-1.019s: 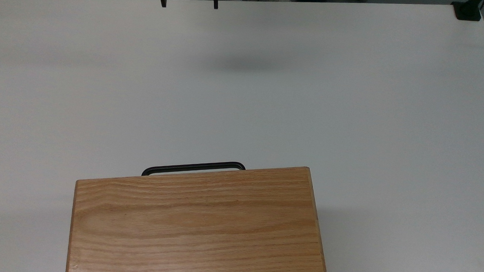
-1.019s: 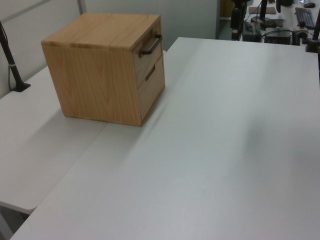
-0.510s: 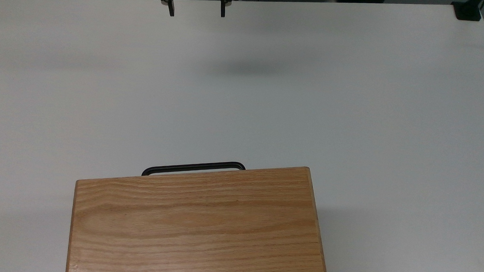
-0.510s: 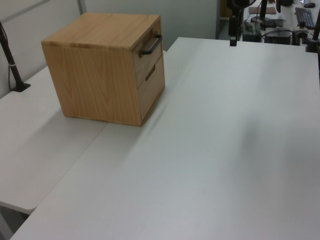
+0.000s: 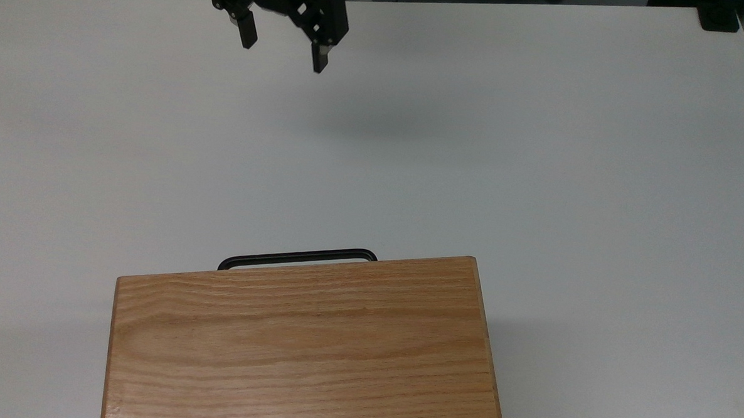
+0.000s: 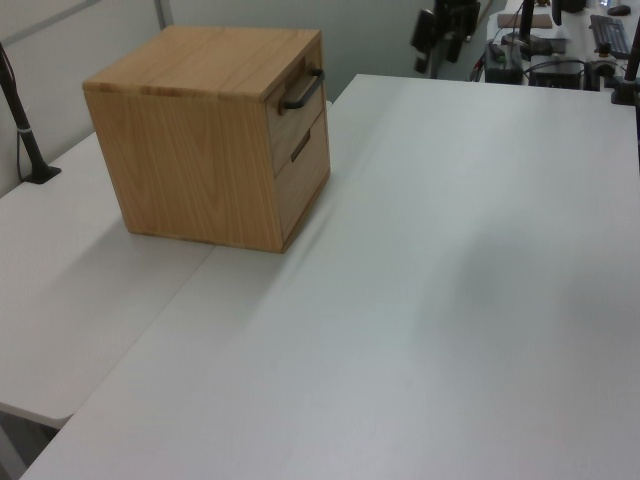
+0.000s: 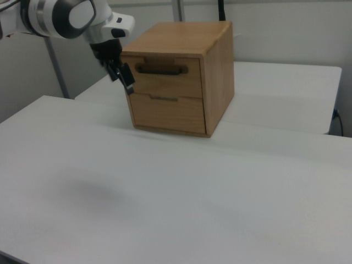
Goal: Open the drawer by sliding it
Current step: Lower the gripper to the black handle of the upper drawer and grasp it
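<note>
Currently no legible writing or brand marks on cabinet (image 5: pixel 300 344). Drawer (image 7: pixel 168 77) fully shut, top slot of cabinet, black bar handle (image 5: pixel 298 256) projecting from front. Pincer (image 5: pixel 283 51) above desk (image 5: pixel 536 178), well apart from handle, fingers (image 5: pixel 319 59) spread apart, nothing held. Versus half-second earlier: pincer further over desk, nearer cabinet; drawer unmoved.

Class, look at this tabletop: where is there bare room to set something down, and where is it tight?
The white table is bare between the gripper and the drawer with its black handle, and to the top view's right of the cabinet. It is tight only just before the handle.
</note>
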Robot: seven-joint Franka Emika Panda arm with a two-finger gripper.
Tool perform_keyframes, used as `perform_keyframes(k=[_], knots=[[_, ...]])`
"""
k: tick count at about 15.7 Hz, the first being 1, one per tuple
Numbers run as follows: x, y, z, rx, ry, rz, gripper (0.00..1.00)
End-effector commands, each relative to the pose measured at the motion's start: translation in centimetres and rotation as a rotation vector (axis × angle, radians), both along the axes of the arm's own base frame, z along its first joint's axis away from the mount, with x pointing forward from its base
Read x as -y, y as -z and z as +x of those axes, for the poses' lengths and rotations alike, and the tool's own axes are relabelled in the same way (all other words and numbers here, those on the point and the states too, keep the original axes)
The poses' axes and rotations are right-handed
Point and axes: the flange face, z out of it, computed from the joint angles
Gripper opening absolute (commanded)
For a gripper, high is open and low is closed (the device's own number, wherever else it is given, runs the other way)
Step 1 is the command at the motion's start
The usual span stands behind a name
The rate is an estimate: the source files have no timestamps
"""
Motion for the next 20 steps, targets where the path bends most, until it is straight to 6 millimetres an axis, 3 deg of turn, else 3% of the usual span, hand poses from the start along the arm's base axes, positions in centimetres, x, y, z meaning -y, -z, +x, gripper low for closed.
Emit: perform_keyframes(k=[1,5,6,8,10,14,20], knots=[[0.8,0.5,2.5,0.101,0.420,0.214,1.00],[1.8,2.8,5.9,0.188,0.682,0.407,0.96],[1.8,3.4,6.6,0.202,0.711,0.433,0.87],[2.1,4.6,7.8,0.217,0.764,0.481,0.56],[2.1,5.3,9.1,0.237,0.785,0.514,0.41],[2.6,6.6,11.1,0.292,0.851,0.560,0.40],[2.5,7.7,12.5,0.372,0.882,0.604,0.40]])
